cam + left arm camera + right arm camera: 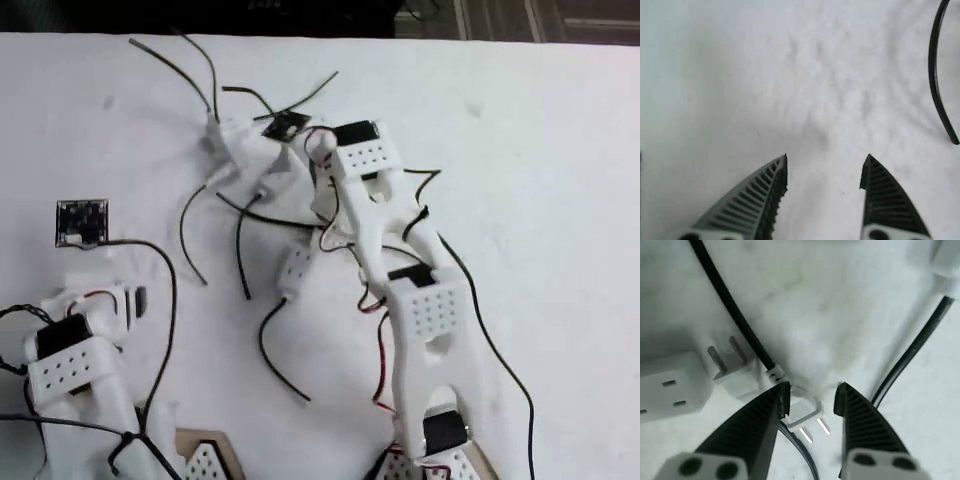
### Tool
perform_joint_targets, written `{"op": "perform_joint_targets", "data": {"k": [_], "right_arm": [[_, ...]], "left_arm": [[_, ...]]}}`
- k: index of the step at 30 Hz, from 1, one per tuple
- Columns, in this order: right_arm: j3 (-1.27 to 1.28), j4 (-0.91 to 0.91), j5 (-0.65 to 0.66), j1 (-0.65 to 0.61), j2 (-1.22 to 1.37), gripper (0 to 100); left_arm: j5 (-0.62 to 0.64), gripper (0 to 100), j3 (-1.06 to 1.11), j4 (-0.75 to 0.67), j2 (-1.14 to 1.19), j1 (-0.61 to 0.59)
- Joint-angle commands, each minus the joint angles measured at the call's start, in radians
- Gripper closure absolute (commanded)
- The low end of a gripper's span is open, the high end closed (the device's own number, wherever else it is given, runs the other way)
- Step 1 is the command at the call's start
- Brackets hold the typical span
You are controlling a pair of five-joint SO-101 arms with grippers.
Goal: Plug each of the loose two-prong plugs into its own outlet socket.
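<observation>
We see the right gripper (811, 388) low over the cloth (850, 300), with its fingers parted around a plug (802, 411). The plug lies on the cloth between them, against one finger with a gap to the other, so it is not clamped. Its two prongs point back toward the gripper's base. A second plug (737, 380) lies just beside a socket (670, 387), prongs bare and not inserted. A black cable (730, 305) runs down between the two plugs.

In the high view the right arm (420, 300) stretches to the middle back of the table, into a tangle of white pieces (240, 150) and cables. The left arm (75, 360) sits at the near left corner. The left gripper (825, 160) is released, with nothing between its fingers, over bare cloth. A cable end (935, 75) lies near it.
</observation>
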Motion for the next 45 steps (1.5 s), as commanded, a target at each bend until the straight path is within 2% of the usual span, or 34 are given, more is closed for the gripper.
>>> {"op": "perform_joint_targets", "data": {"k": [1, 7, 14, 16, 18, 22, 29, 39, 45], "right_arm": [[-0.118, 0.076, 0.014, 0.028, 0.044, 84.7], [-0.219, 0.242, 0.014, 0.021, 0.157, 84.7], [-0.149, 0.249, 0.009, 0.015, 0.179, 85.1], [-0.144, 0.249, 0.008, 0.015, 0.179, 89.2], [-0.144, 0.249, 0.008, 0.015, 0.179, 98.0], [-0.127, 0.251, 0.003, 0.033, 0.134, 98.5], [0.0, 0.251, -0.08, 0.071, -0.139, 98.1], [0.486, 0.243, -0.15, 0.071, -0.636, 98.1], [0.71, 0.179, -0.144, 0.16, -0.832, 98.1]], "left_arm": [[-0.008, 76, -0.005, -0.015, -0.022, 0.007], [-0.008, 76, -0.005, -0.015, -0.022, 0.007], [-0.008, 76, -0.005, -0.015, -0.021, 0.007], [-0.008, 76, -0.005, -0.015, -0.021, 0.007], [-0.008, 76, -0.005, -0.015, -0.021, 0.007], [-0.008, 76, -0.005, -0.015, -0.021, 0.007], [-0.008, 76, -0.005, -0.015, -0.021, 0.01], [-0.008, 76, -0.005, -0.015, -0.021, 0.012], [-0.008, 76, -0.005, -0.015, -0.021, 0.012]]}}
